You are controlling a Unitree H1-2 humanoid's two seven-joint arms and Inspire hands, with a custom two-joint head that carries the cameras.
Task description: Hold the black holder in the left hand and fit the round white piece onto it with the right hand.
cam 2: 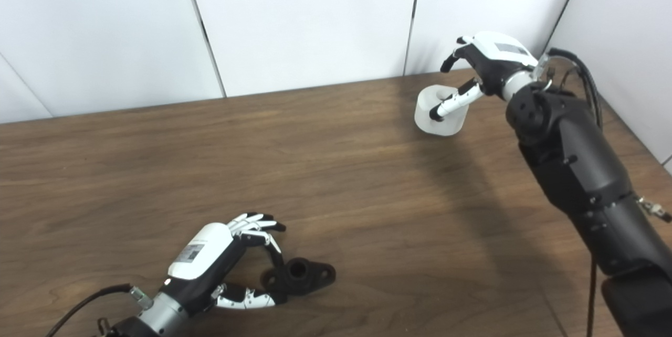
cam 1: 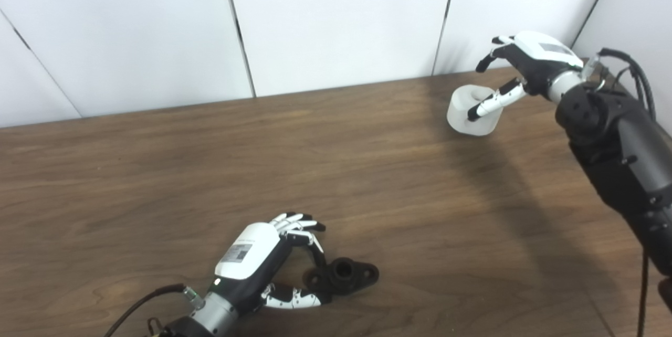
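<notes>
The black holder [cam 1: 345,274] lies flat on the wooden table [cam 1: 157,169] near the front edge; it has a raised round socket and a flange ear on each side. My left hand [cam 1: 262,261] is at its left end, with a fingertip and the thumb [cam 1: 294,299] pinched on the left ear. The round white piece [cam 1: 469,111], a thick ring with a centre hole, sits at the far right near the wall. My right hand [cam 1: 520,64] hovers over it with fingers spread. Its thumb [cam 1: 493,102] lies across the ring's front, and the other fingers stay off it.
White wall panels [cam 1: 336,22] run along the table's back edge, close behind the white piece. The right arm [cam 1: 619,143] and its cables reach in along the right side. Bare wood spans the space between the two hands.
</notes>
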